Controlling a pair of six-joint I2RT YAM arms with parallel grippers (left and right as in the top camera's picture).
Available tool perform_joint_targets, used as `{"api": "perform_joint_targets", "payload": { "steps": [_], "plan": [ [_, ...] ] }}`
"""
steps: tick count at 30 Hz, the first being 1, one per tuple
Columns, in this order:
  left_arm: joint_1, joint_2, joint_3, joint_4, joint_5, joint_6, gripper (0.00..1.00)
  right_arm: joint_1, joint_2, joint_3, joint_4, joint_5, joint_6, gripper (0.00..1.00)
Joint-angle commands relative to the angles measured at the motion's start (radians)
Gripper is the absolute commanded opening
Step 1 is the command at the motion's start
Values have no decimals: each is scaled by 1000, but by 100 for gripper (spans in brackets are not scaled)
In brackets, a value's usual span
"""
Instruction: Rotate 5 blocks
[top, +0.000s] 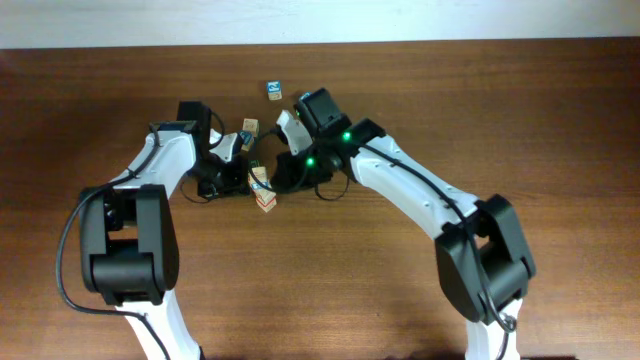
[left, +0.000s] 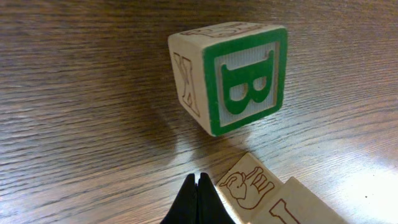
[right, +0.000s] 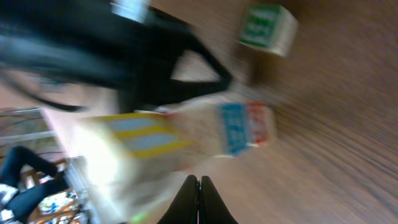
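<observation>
The brown wooden surface (top: 520, 90) fills the overhead view, and over its middle the left arm (top: 160, 170) and the right arm (top: 420, 195) are bent inward, almost meeting. The left tool (left: 198, 198) is seen clenched, tips pressed together with nothing between them, and the right tool (right: 199, 200) is likewise clenched and empty, though its view is badly blurred. The blocks (top: 266, 200) are scattered between and beyond the two wrists: a small cluster lies near the middle, a blue-faced block (top: 273, 90) sits apart on the far side, and more than five can be counted. From the left wrist, a green B block (left: 239, 78) is shown resting on the surface just beyond the shut tips, with a block with a line-drawn animal (left: 245, 183) just right of them and another touching it. From the right wrist, a blue-and-red block (right: 245, 127) is made out ahead of the tips. The step in hand is judged to be a reposition between turns, with no block gripped. For the next move, one tool would need to be released and set astride a single block, or a shut tip laid against a corner, so that a turn is given without neighbours being knocked.
</observation>
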Motion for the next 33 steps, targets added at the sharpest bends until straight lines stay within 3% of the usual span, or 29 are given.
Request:
{"api": "perform_joint_targets", "payload": {
  "steps": [1, 19, 23, 24, 27, 33],
  "plan": [
    [11, 9, 6, -1, 2, -10, 0, 8, 13, -8, 6, 65, 9, 4],
    [70, 9, 72, -34, -163, -19, 0, -66, -11, -5, -46, 54, 8, 5],
    [108, 6, 248, -183, -222, -17, 0, -153, -75, 47, -143, 74, -47, 20],
    [114, 1, 342, -256, -241, -7, 0, -183, -100, 88, -203, 101, -73, 27],
    [115, -34, 560, -401, -277, 30, 0, -237, -167, 201, -348, 182, -126, 36],
    [115, -211, 758, -504, -277, 84, 0, -247, -297, 339, -491, 293, -158, 56]
  ]
}}
